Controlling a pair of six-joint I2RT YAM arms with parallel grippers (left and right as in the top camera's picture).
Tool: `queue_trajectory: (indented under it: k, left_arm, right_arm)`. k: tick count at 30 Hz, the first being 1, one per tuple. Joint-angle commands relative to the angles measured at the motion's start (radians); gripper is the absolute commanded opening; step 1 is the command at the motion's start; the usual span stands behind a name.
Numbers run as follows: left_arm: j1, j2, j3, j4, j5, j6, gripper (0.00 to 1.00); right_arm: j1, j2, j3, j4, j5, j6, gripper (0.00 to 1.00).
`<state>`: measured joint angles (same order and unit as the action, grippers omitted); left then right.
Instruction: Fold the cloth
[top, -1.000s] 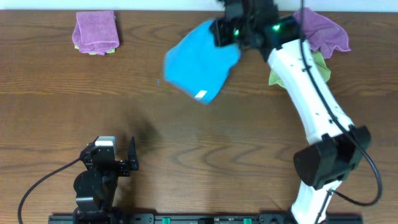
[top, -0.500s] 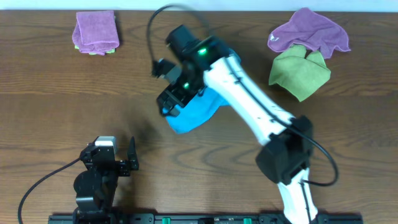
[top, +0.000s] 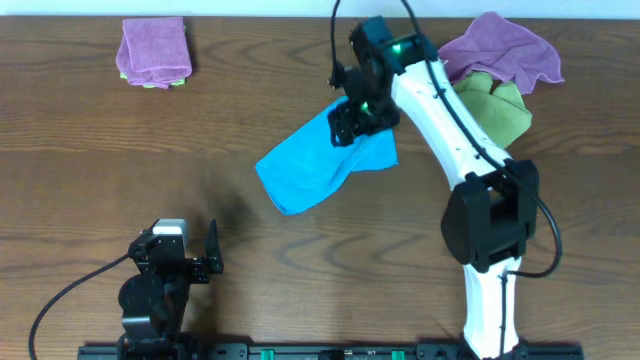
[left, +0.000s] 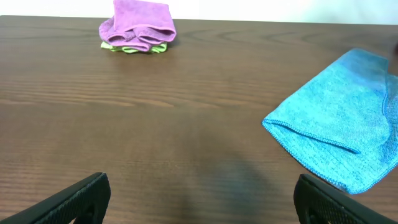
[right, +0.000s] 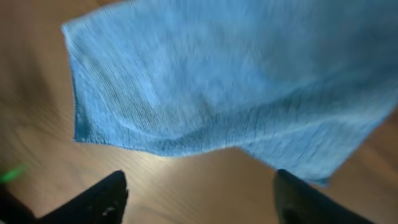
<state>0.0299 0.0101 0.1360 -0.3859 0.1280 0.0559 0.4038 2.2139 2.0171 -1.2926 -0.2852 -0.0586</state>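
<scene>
At centre, cloth (top: 310, 170) now flatter, right gripper (right: 199, 193) parted

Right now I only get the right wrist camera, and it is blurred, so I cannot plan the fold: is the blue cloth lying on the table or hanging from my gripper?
Observer: Overhead shows the cloth lying on the table as a slanted strip, with the right gripper above its far right end.
Operator: Is the left arm close enough to help?
Observer: No. The left gripper sits open at the near left of the table, well apart from the cloth.
Operator: Is anything crowding the cloth?
Observer: A purple cloth draped over a yellow-green cloth lies to its far right, not touching it.
</scene>
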Motion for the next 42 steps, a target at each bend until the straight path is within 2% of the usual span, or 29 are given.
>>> queue_trajectory:
  k: [1, 5, 14, 19, 27, 31, 38, 39, 42]
  left_arm:
    - [-0.004, -0.006, -0.02, -0.006, 0.0, -0.003, 0.95]
    - [-0.004, -0.006, -0.02, -0.006, 0.0, -0.003, 0.96]
    - [-0.004, -0.006, -0.02, -0.006, 0.0, -0.003, 0.96]
    - [-0.004, -0.006, -0.02, -0.006, 0.0, -0.003, 0.95]
    - [-0.004, -0.006, -0.02, -0.006, 0.0, -0.003, 0.95]
    - [-0.004, -0.006, -0.02, -0.006, 0.0, -0.003, 0.95]
    - [-0.004, -0.006, -0.02, -0.006, 0.0, -0.003, 0.95]
    - [-0.004, -0.006, -0.02, -0.006, 0.0, -0.003, 0.95]
    - [-0.004, -0.006, -0.02, -0.006, 0.0, -0.003, 0.95]
  right_arm:
    - [0.045, 0.018, -0.054, -0.003, -0.089, -0.019, 0.71]
    - [0.108, 0.018, -0.077, -0.027, -0.114, -0.037, 0.62]
    - [0.161, 0.018, -0.153, -0.016, -0.053, -0.047, 0.67]
    - [0.158, 0.018, -0.233, 0.083, -0.028, -0.029, 0.68]
    - [0.172, 0.031, -0.26, 0.22, 0.039, -0.024, 0.69]
    - [0.18, 0.058, -0.259, 0.242, 0.061, -0.024, 0.62]
    - [0.18, 0.08, -0.259, 0.243, 0.077, -0.024, 0.59]
    - [0.18, 0.081, -0.259, 0.245, 0.08, -0.024, 0.56]
    - [0.181, 0.081, -0.259, 0.254, 0.08, -0.022, 0.37]
